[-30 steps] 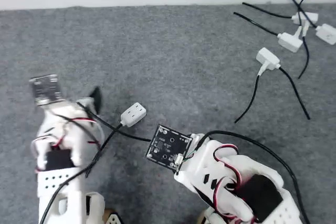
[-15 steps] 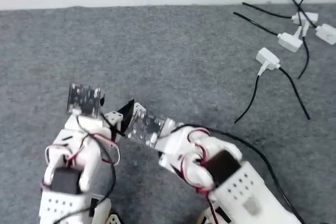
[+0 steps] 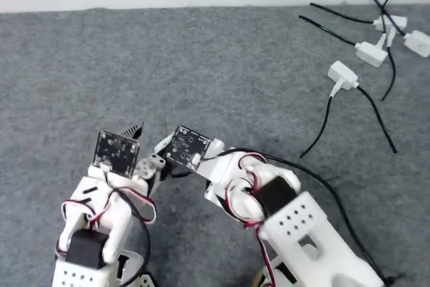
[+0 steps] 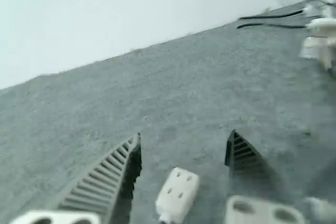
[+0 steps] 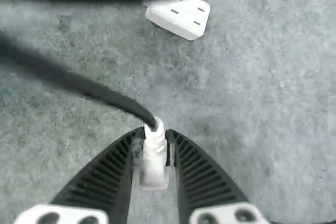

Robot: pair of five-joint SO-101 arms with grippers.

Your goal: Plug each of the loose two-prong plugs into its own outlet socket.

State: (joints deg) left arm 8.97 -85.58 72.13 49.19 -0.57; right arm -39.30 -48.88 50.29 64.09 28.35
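I am looking down on both arms, bent low over the grey worktop (image 3: 222, 65) in the lower part of the overhead frame. The left arm (image 3: 94, 226) is sitting at lower left and the right arm (image 3: 289, 220) is leaning in from lower right, their wrists nearly meeting at lower centre.

The left hand (image 4: 185, 136) is standing part open and gripping nothing, its two ribbed fingers (image 4: 118, 174) stretching out low over the worktop. The outlet socket (image 4: 177, 195) is lying flat on the worktop below those fingers, touching neither as far as I can see. It is showing as a small white block with slots on its upper face.

The right hand (image 5: 155, 131) is clamping a white plug (image 5: 154, 163), with the black cord (image 5: 79, 85) coming out at the fingertips and trailing off across the worktop. The socket is lying ahead of those fingertips, not touching the plug.

More loose plugs (image 3: 342, 74), white with black cords, are lying in the upper right of the overhead frame, well apart from both hands.
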